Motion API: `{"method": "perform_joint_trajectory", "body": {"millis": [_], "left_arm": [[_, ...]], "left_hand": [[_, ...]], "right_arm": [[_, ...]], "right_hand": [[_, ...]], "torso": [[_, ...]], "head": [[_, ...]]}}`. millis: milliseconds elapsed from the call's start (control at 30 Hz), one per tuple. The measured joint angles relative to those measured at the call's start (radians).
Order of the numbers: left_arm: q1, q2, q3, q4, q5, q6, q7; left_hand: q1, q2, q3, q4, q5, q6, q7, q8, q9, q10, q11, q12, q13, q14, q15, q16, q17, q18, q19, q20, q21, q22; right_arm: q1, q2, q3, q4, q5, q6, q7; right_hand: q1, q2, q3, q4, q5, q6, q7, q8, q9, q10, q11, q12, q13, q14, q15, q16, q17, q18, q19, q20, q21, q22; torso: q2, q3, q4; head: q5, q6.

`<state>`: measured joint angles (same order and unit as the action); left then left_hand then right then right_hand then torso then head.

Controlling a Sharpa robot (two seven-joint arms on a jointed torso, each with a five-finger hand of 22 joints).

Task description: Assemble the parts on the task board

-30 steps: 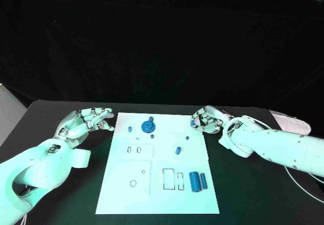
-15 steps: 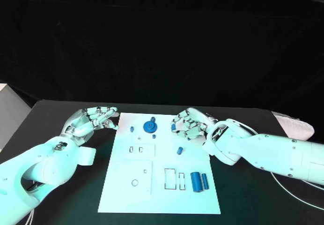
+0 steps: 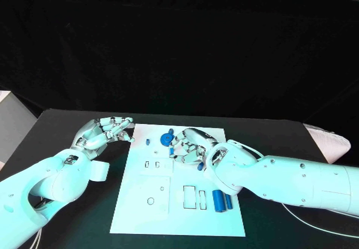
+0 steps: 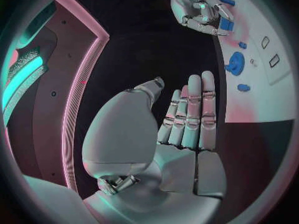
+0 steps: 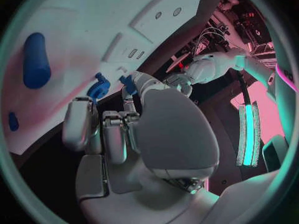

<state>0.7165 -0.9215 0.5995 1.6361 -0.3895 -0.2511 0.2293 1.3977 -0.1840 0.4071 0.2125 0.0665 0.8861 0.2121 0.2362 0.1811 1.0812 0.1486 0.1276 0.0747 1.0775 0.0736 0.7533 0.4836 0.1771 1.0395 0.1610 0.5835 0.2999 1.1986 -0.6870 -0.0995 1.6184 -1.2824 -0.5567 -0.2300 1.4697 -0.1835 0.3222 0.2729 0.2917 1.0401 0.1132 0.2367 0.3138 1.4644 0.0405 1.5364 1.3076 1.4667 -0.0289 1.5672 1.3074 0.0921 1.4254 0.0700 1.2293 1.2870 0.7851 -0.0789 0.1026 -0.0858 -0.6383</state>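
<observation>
From the head camera I see my right hand [image 3: 191, 146] over the far middle of the task board [image 3: 179, 218], fingers curled downward and spread a little, a small blue part held in them. Just beyond its fingertips stands the blue gear [image 3: 166, 138], close to them; I cannot tell whether they touch. A small blue peg [image 3: 199, 166] lies on the board right beside the wrist side of that hand. Nearer my body, under the right forearm, two blue cylinders [image 3: 218, 200] lie side by side next to a pair of rectangular slots [image 3: 194, 199]. My left hand [image 3: 105, 133] rests at the board's far left corner, over the black table [image 3: 45, 140], fingers loosely bent and apart, holding nothing. A small blue part [image 3: 147, 141] lies on the board just off its fingertips.

In the left wrist camera, the left hand [image 4: 187, 119] shows its fingers straight and lying side by side, with no part in them. Ahead of the fingertips I see the board with the gear [image 4: 235, 63], and farther out the right hand [image 4: 198, 11].

In the right wrist camera, the right hand [image 5: 112, 129] has its fingers bent over the board, holding a small blue part. The gear [image 5: 97, 88] sits just past the fingertips, and a long blue cylinder [image 5: 35, 59] lies well off to one side.
</observation>
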Motion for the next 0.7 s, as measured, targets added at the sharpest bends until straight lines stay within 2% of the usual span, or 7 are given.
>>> {"method": "perform_joint_trajectory", "body": {"millis": [333, 700], "left_arm": [[0.000, 0.005, 0.000, -0.001, -0.003, 0.000, -0.001], [0.000, 0.006, 0.000, -0.003, -0.005, 0.001, -0.002]], "left_hand": [[0.000, 0.000, 0.000, 0.000, 0.000, 0.000, 0.000, 0.000, 0.000, 0.000, 0.000, 0.000, 0.000, 0.000, 0.000, 0.000, 0.000, 0.000, 0.000, 0.000, 0.000, 0.000], [0.000, 0.000, 0.000, 0.000, 0.000, 0.000, 0.000, 0.000, 0.001, 0.000, 0.000, 0.000, 0.000, -0.004, -0.004, 0.004, -0.001, 0.000, 0.000, 0.000, 0.004, 0.001]], "right_arm": [[-0.015, 0.043, -0.004, -0.004, -0.056, -0.003, -0.106], [-0.034, 0.076, -0.008, -0.012, -0.100, -0.020, -0.164]], "right_hand": [[0.000, 0.000, 0.004, -0.004, 0.000, 0.000, 0.000, 0.000, -0.001, 0.000, 0.000, 0.000, 0.000, 0.000, 0.000, 0.000, 0.000, 0.000, 0.000, 0.000, 0.000, 0.001], [-0.001, -0.001, 0.009, -0.004, -0.002, -0.002, -0.001, 0.003, -0.001, 0.000, 0.000, 0.000, 0.000, 0.000, 0.000, 0.000, 0.000, 0.000, 0.000, 0.000, 0.000, 0.001]], "torso": [[0.000, -0.0007, 0.0008], [0.000, -0.0001, 0.0024]], "head": [[0.014, -0.003], [0.027, -0.008]]}}
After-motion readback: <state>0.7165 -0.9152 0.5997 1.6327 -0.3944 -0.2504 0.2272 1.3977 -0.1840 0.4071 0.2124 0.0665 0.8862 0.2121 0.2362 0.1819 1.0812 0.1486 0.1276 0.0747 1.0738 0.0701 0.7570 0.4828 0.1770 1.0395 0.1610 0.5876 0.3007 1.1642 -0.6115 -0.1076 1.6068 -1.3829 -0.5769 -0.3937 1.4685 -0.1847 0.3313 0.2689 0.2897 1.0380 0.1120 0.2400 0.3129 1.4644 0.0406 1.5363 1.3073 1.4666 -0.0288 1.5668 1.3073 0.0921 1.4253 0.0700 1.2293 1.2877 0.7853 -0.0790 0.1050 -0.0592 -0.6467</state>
